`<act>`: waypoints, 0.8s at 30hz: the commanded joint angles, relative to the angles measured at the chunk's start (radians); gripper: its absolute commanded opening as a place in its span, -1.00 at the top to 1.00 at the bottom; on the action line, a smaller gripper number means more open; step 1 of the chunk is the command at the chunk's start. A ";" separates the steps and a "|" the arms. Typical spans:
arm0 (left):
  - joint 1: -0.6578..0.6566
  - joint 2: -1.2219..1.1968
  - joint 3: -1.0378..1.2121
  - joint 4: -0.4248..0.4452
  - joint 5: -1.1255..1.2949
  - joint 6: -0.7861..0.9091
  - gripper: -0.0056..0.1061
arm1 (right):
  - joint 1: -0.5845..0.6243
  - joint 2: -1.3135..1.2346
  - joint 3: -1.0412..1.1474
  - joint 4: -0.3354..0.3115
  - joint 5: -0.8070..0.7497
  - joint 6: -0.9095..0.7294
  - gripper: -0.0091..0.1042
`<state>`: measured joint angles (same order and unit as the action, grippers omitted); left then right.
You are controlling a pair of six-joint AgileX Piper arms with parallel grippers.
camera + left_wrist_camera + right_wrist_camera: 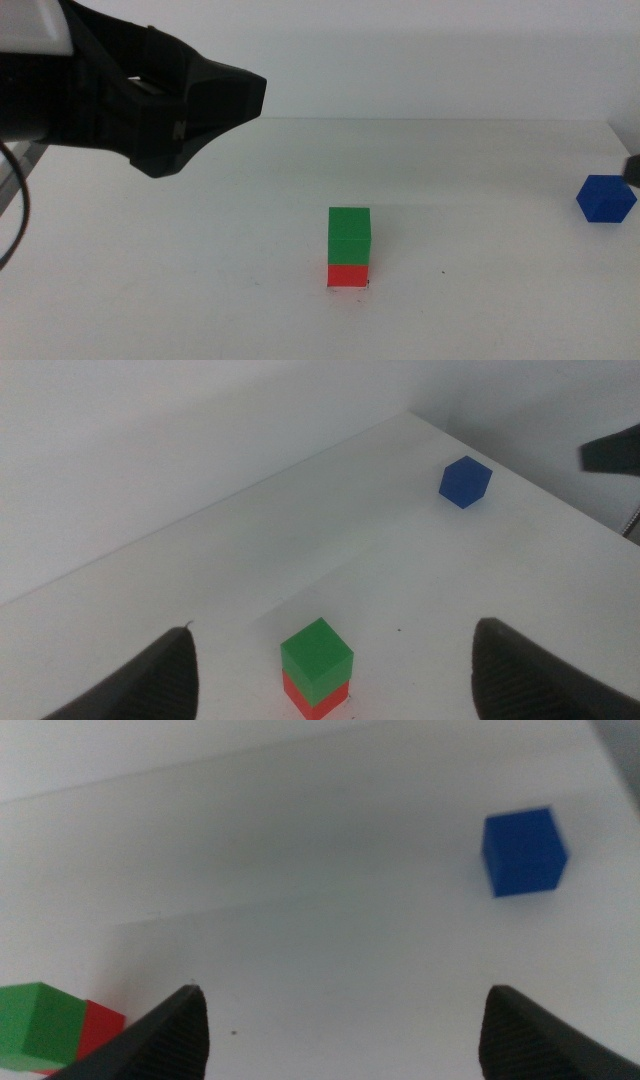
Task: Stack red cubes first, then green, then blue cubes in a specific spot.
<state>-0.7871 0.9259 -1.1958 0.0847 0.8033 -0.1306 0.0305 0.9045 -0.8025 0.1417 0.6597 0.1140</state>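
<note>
A green cube sits squarely on a red cube near the table's middle front. The blue cube lies alone at the far right. My left gripper hangs high above the table at the left, up and away from the stack, open and empty. In the left wrist view the green cube on the red cube shows between its jaws, with the blue cube beyond. My right gripper is open and empty, near the blue cube, and only a sliver of it shows in the middle view.
The white table holds only the stack and the blue cube. A pale wall stands behind it. The table's right edge runs close past the blue cube. A dark cable hangs at the left edge.
</note>
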 commanded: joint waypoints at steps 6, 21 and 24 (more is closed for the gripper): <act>0.000 -0.005 -0.005 0.004 -0.015 -0.002 -0.78 | -0.004 0.184 -0.008 0.048 -0.056 -0.056 -0.80; 0.000 -0.005 -0.005 0.004 -0.015 -0.002 -0.78 | -0.297 0.909 -0.629 -0.072 0.231 -0.199 -0.80; 0.000 -0.005 -0.005 0.004 -0.015 -0.002 -0.78 | -0.286 1.006 -0.720 -0.080 0.231 -0.226 -0.80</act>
<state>-0.7871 0.9252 -1.1958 0.0871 0.8016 -0.1306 -0.2588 1.8740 -1.4757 0.0801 0.8792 -0.0857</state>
